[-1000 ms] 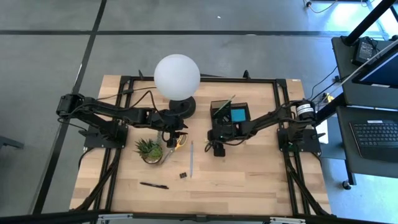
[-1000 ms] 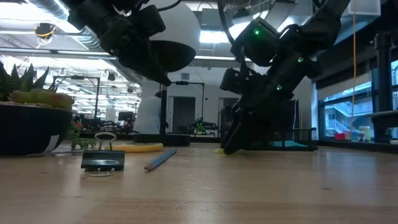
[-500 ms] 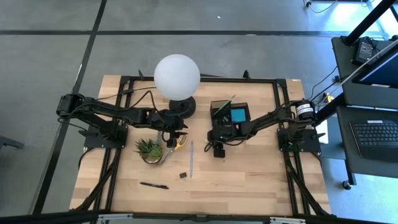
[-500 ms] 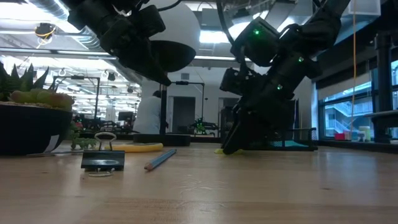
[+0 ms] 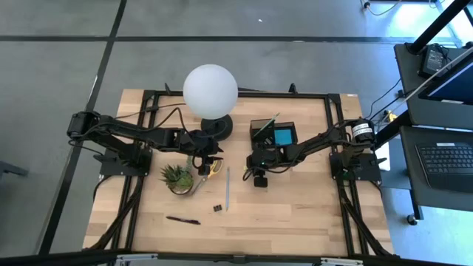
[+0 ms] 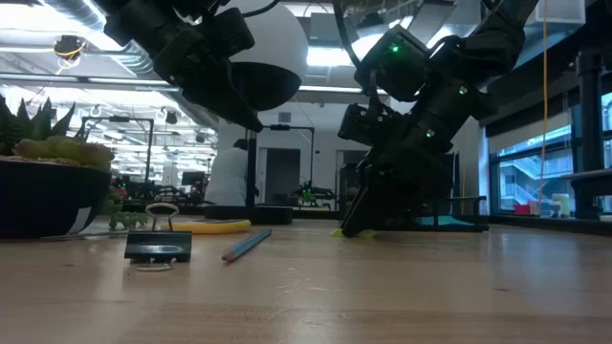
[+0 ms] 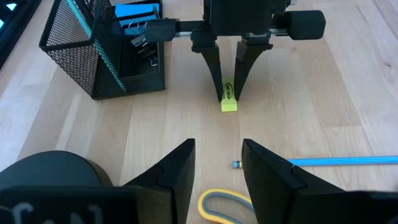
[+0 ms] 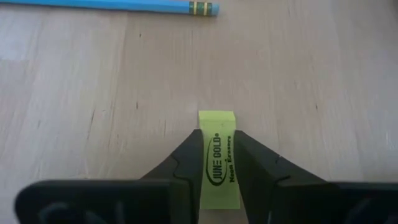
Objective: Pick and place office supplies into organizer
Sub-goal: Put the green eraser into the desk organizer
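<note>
A small yellow eraser [image 8: 217,155] lies flat on the wooden table in front of the black mesh organizer [image 5: 272,133]. My right gripper [image 8: 217,134] stands over it with a finger on each side, as the left wrist view also shows [image 7: 229,93]. The organizer holds a blue sticky-note pad [image 5: 283,137] and black clips [image 7: 144,45]. My left gripper [image 7: 217,149] hovers open left of centre, above the yellow scissors handle [image 7: 217,205], touching nothing. My right gripper pinches the eraser's two long sides [image 8: 203,155] between its two fingers, roughly at mid-length. The fingers come from above, pointing down at a slant, and lie along the eraser. The eraser rests flat on the table, printed face up.
A blue pencil [image 5: 228,188], a black binder clip [image 5: 218,207] and a black pen [image 5: 182,219] lie toward the near edge. A potted plant [image 5: 177,177] stands beside the left gripper, and the white globe lamp [image 5: 211,90] stands at the far side.
My right gripper's fingers have drawn together onto the eraser while the arm stays in place. The eraser has not moved.
</note>
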Controlling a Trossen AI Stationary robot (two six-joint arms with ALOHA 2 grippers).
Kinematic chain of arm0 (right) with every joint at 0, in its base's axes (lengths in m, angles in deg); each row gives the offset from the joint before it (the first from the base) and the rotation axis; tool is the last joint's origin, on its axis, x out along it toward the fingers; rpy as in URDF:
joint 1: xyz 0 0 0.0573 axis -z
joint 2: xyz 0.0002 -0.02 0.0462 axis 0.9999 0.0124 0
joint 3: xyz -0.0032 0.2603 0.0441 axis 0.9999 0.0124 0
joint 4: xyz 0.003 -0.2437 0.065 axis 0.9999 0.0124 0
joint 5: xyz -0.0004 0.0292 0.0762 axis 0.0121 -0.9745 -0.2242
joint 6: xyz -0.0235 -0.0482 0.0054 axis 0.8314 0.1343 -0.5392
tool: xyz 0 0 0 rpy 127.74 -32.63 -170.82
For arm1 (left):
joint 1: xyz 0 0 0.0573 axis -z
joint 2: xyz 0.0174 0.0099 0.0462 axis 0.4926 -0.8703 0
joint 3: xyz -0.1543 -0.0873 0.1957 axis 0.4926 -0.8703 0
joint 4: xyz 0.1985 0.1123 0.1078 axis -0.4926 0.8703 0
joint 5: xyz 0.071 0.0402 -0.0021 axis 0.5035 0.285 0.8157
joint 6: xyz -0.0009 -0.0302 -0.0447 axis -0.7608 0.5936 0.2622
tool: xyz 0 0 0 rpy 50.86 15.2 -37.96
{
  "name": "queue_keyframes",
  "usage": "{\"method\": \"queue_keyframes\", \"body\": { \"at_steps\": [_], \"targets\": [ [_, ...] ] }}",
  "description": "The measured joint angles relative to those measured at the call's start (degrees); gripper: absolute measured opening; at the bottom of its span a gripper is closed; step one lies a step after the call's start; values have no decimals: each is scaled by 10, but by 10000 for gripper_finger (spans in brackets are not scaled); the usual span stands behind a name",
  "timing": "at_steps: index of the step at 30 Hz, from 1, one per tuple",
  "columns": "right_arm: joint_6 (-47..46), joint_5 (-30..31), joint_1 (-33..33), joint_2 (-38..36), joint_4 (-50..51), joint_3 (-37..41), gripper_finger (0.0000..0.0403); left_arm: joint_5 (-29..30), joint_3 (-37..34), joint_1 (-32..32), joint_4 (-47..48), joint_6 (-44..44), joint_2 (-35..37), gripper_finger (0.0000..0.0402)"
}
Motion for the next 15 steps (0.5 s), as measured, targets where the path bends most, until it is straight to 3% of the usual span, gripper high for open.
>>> {"method": "queue_keyframes", "body": {
  "at_steps": [7, 15],
  "targets": [
    [-1, -7, 1, -16, 9, 2, 80, 0, 0, 0, 0, 0, 0, 127],
    [13, -5, 6, -89, 61, 3, 80, 0, 0, 0, 0, 0, 0, 127]
  ]
}}
